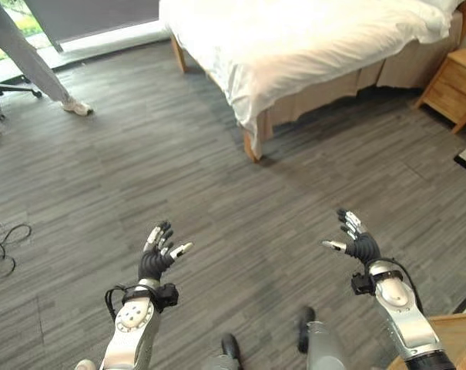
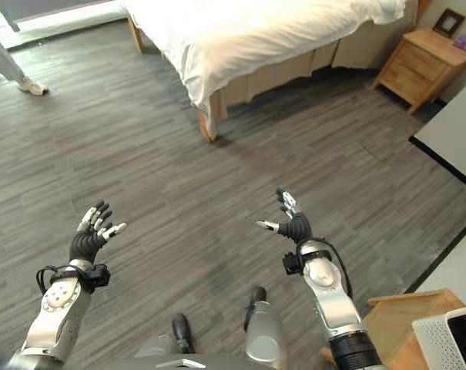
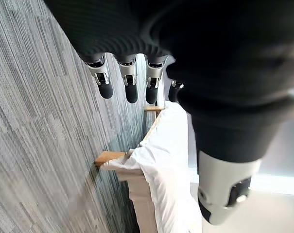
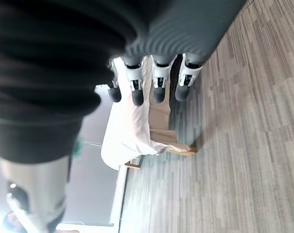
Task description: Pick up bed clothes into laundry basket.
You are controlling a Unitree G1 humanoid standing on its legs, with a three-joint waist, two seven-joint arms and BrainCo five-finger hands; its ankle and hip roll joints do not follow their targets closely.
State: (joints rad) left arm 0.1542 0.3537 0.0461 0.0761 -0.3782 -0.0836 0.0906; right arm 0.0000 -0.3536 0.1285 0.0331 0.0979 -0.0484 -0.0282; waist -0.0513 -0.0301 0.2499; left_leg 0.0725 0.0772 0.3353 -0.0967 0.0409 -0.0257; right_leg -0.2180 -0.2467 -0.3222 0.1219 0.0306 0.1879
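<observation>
Ahead of both hands, well beyond their fingertips, stands the bed [image 1: 310, 46], its white bed clothes [image 1: 294, 38] spread over the mattress and hanging past the near corner by the wooden leg [image 1: 252, 146]. Nothing has been gathered yet, and a white basket can be made out at the lower right edge, so the task looks to be at its very start, with an approach to the bed the likely first step. The left hand [image 1: 157, 253] and the right hand [image 1: 357, 237] hover over the grey plank floor [image 1: 217, 193], well apart from each other, palms turned inward, probably held ready for a two-handed reach at the cloth. Each has its fingers spread and nearly straight with the thumb out to the side; both are empty and touch nothing, as the wrist views confirm. Beyond the right hand, beside the bed, sits a wooden nightstand [image 1: 452, 85]. Far past the left hand, a person's legs [image 1: 25, 54] stand near a chair base.
</observation>
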